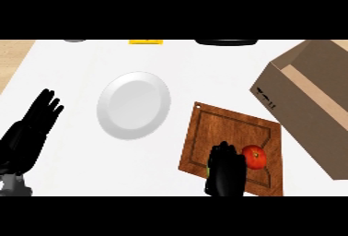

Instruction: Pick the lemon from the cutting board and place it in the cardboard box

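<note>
Black right hand (225,171) is sitting over the lower part of the wooden cutting board (224,129), covering the lemon (206,171). Only a yellow-green sliver is showing at the hand's left edge, and whether it is gripping cannot be told. A red tomato (255,156) is lying just beside it. The cardboard box (306,101) is standing at the right and a white plate (134,105) at the left on the counter (204,69). The left hand (31,133) is resting open at the left edge.
</note>
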Motion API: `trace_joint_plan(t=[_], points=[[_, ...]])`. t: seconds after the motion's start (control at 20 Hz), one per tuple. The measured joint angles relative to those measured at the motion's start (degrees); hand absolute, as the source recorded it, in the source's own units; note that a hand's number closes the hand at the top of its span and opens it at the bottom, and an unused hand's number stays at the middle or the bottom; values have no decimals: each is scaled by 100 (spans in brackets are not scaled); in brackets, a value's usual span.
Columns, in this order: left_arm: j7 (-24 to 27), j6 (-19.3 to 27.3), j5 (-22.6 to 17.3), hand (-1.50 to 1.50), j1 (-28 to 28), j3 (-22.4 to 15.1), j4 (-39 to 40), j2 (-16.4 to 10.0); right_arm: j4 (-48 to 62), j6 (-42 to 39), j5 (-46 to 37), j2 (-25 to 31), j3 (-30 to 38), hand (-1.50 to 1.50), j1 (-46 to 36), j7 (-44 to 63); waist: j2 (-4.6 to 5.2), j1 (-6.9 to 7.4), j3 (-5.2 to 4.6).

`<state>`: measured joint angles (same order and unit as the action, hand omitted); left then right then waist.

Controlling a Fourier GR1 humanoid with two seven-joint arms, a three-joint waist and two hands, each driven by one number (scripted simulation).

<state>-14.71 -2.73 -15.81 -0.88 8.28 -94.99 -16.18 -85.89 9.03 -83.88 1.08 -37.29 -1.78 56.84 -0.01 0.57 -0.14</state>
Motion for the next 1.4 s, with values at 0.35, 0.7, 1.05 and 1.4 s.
trace_joint_plan(t=[0.35,0.7,1.05,1.4], points=[[-6,-66,-18,0,0,-11,9,2,81,-1578,2134,682,935,150,-874,-1913,31,74,6],[-30,-62,34,0,-71,82,54,39,-268,-2380,2633,1096,1616,150,-1675,-2639,3,-25,12],[-150,-14,81,0,-6,55,-64,109,-1752,-2979,2572,1108,1916,150,-2249,-2065,-24,-77,11],[-44,-93,110,0,10,117,65,115,-2709,-3424,2364,1145,2600,150,-2826,-1234,-20,-78,10]])
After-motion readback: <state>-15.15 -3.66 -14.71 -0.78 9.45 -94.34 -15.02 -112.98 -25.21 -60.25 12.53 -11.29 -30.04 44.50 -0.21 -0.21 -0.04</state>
